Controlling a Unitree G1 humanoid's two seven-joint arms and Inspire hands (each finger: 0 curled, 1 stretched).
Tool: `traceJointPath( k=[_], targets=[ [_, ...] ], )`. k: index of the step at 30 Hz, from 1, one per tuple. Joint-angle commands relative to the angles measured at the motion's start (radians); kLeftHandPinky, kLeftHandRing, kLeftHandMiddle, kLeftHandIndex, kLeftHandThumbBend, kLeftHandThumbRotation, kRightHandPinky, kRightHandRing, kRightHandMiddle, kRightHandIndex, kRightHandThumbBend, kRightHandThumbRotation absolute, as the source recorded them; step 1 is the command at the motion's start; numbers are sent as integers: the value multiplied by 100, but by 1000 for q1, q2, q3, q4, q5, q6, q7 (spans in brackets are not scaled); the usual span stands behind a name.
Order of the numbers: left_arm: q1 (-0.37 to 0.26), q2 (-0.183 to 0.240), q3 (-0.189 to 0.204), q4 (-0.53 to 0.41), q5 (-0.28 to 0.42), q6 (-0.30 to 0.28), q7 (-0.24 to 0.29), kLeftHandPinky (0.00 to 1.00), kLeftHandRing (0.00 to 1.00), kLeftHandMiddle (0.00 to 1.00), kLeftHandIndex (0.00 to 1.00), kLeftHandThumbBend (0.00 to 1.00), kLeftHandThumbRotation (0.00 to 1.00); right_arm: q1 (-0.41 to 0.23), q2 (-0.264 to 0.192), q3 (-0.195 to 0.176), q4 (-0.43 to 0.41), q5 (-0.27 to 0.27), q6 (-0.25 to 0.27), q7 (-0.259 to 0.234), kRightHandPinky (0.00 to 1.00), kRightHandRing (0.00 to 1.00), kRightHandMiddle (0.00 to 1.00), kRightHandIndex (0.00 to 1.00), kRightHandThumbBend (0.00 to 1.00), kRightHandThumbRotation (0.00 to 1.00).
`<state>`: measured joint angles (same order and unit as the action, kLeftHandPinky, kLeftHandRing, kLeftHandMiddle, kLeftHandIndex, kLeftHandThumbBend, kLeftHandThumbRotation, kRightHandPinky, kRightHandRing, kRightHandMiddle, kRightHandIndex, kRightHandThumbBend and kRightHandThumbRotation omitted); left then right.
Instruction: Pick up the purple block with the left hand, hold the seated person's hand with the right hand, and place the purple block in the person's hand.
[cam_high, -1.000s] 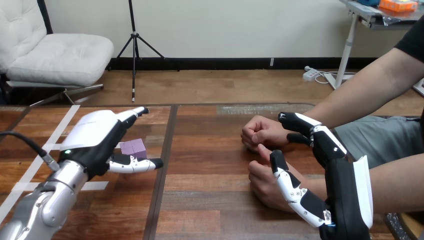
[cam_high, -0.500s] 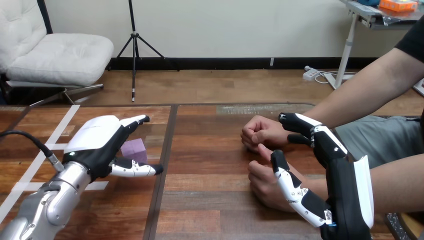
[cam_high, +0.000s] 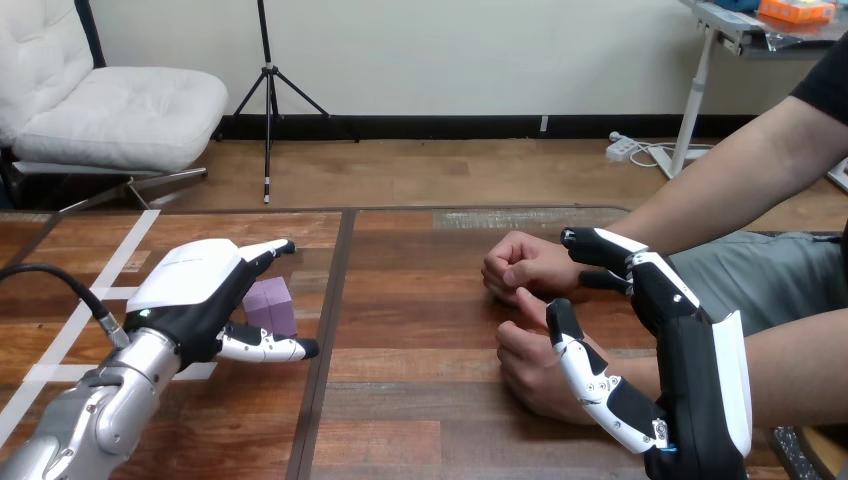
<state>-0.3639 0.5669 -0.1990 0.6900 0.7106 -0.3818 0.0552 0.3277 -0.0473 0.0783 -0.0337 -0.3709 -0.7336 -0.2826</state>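
While my left hand (cam_high: 190, 290) has sunk lower about the purple block (cam_high: 268, 305), which sits ungripped on the table (cam_high: 420, 400) between its open thumb and fingers, my right hand (cam_high: 690, 370) stays open beside the person's nearer hand (cam_high: 535, 365), so grasping comes next.

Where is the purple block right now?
Head view, left side: the purple block sits on the table, between the fingers and thumb of the left hand.
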Motion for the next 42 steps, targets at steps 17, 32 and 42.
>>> traceJointPath(
  k=[17, 32, 42],
  targets=[
    [-93, 25, -49, 39, 40, 36, 102, 83, 89, 91, 91, 82, 46, -48, -1, -17, -28, -7, -7, 1, 69, 75, 75, 72, 35, 22],
    [-96, 30, -70, 53, 57, 54, 141, 85, 90, 91, 92, 80, 48, -44, 2, -18, -34, -12, -3, 2, 70, 75, 75, 71, 35, 23],
    [-94, 28, -72, 61, 55, 54, 164, 86, 91, 91, 92, 79, 48, -45, 0, -21, -30, -13, -7, 1, 71, 75, 75, 71, 35, 23]
  ],
)
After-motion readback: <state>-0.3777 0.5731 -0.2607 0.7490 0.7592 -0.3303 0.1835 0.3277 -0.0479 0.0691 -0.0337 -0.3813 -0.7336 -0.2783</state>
